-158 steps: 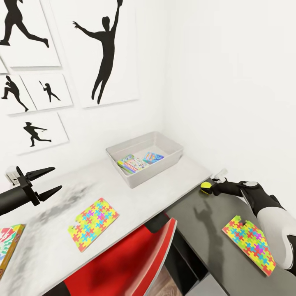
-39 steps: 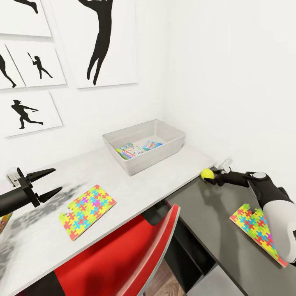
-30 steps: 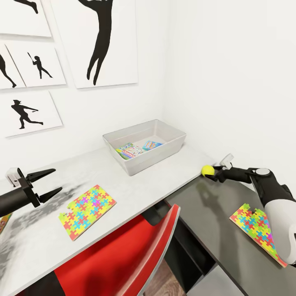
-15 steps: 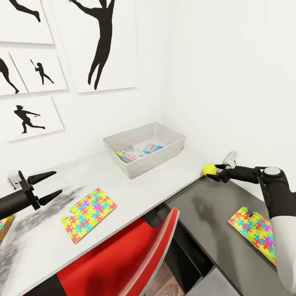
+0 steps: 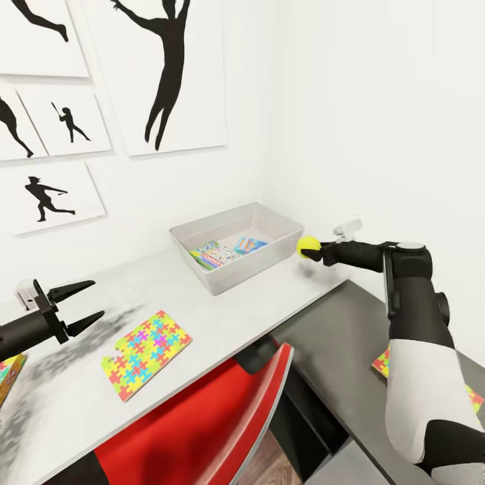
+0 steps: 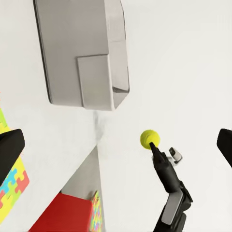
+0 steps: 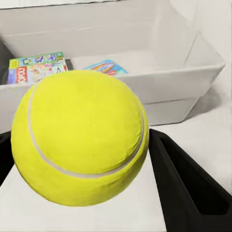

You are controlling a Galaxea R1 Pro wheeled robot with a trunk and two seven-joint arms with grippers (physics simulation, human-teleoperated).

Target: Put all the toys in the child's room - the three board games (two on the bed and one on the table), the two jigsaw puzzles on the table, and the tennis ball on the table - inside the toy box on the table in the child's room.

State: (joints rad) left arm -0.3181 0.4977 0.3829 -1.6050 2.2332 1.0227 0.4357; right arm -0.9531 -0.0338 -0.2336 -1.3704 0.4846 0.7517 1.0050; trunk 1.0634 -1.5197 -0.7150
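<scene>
bright, even light | soft shadows (tabletop) | wide-angle stretch at edges

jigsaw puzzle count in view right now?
2. One multicoloured flat jigsaw puzzle square lies on the pale grey desk top in front of the left pincer. The other puzzle lies on the lower dark grey section, mostly hidden behind the right arm.

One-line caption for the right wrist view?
Right gripper holds the tennis ball just short of the toy box.

the right arm was white with black joints; both grippers had black tapered fingers and small white blocks.
</scene>
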